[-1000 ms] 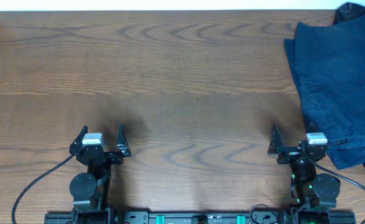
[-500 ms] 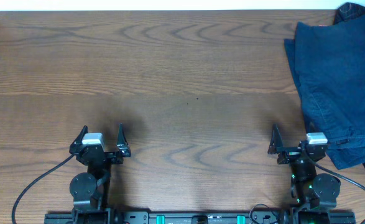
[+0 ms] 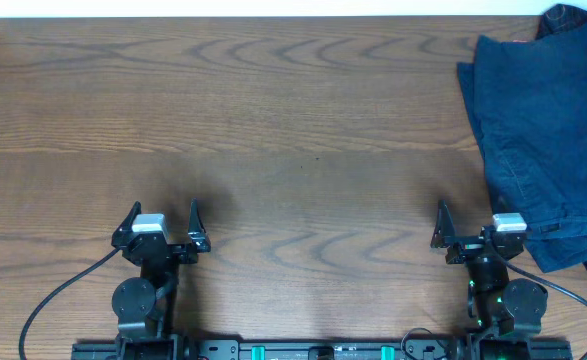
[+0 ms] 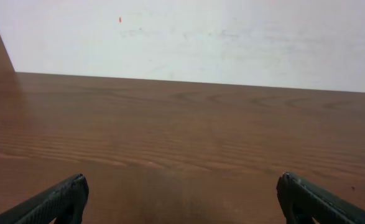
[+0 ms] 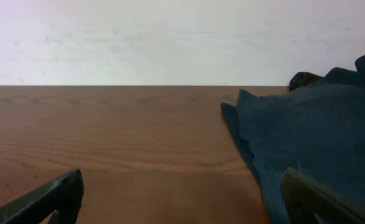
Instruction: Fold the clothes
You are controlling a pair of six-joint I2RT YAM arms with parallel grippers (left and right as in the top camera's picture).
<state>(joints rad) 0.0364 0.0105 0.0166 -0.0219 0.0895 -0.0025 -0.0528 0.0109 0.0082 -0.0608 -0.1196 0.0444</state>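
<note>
Dark navy denim-like clothes (image 3: 543, 140) lie in a heap at the right side of the table, running from the far edge to near the front; they also show at the right of the right wrist view (image 5: 313, 143). My right gripper (image 3: 470, 222) is open and empty near the front edge, its right finger beside or over the heap's lower left edge (image 5: 182, 199). My left gripper (image 3: 163, 222) is open and empty at the front left, over bare wood (image 4: 182, 199), far from the clothes.
The brown wooden table (image 3: 273, 130) stretches between the arms and to the far edge. A white wall (image 4: 188, 37) rises behind the table. Black cables trail from both grippers at the front edge.
</note>
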